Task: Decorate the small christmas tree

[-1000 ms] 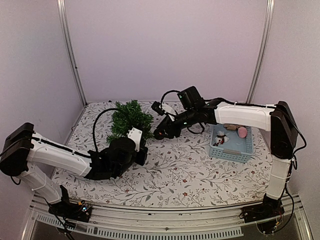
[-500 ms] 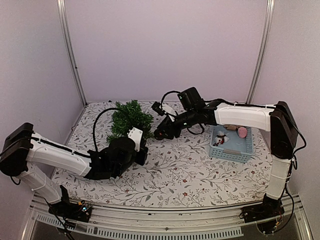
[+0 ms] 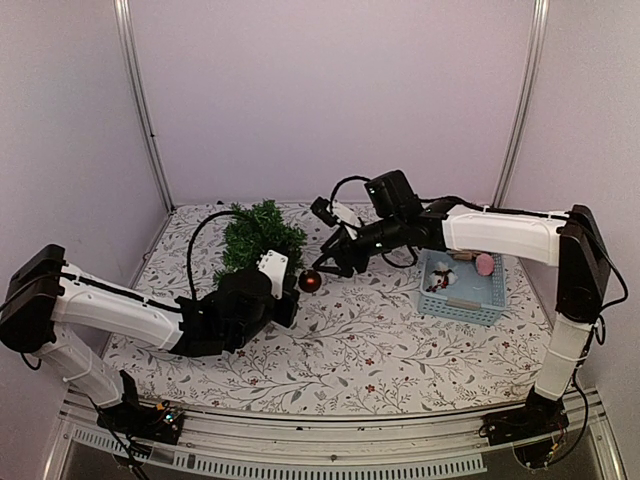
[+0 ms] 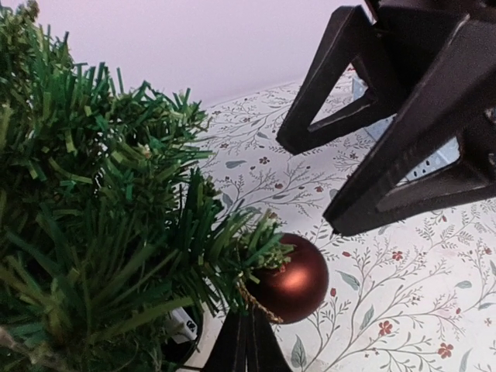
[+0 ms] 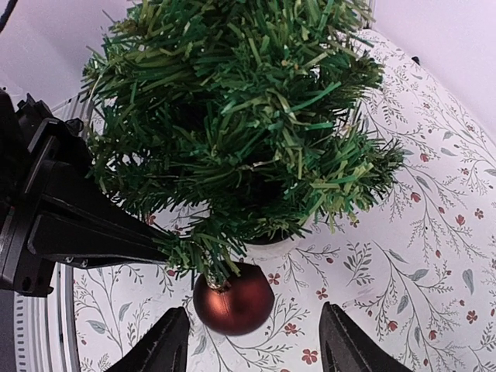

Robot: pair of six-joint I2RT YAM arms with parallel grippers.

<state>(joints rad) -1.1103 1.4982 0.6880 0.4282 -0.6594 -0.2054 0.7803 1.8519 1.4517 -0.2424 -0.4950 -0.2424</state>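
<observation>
The small christmas tree (image 3: pixel 258 232) stands at the back left of the table, and its white pot (image 5: pixel 273 249) shows under the branches. A dark red ball ornament (image 3: pixel 311 282) (image 4: pixel 293 277) (image 5: pixel 233 298) hangs by a gold loop from a low branch tip. My left gripper (image 4: pixel 248 324) (image 3: pixel 298 289) is shut on that branch tip, right beside the loop. My right gripper (image 5: pixel 256 345) (image 3: pixel 335 262) (image 4: pixel 308 184) is open, its fingertips on either side of the ball and a little short of it, touching nothing.
A light blue basket (image 3: pixel 460 311) at the right holds a snowman figure (image 3: pixel 441 279) and a pink ornament (image 3: pixel 485 264). The flower-print tablecloth (image 3: pixel 400 350) covers the table. Metal frame posts and walls close in the back and sides.
My right gripper has opened, let go of the red ball and moved slightly up and to the right. The ball has dropped slightly and now hangs from the branch. The left arm has stayed in place.
</observation>
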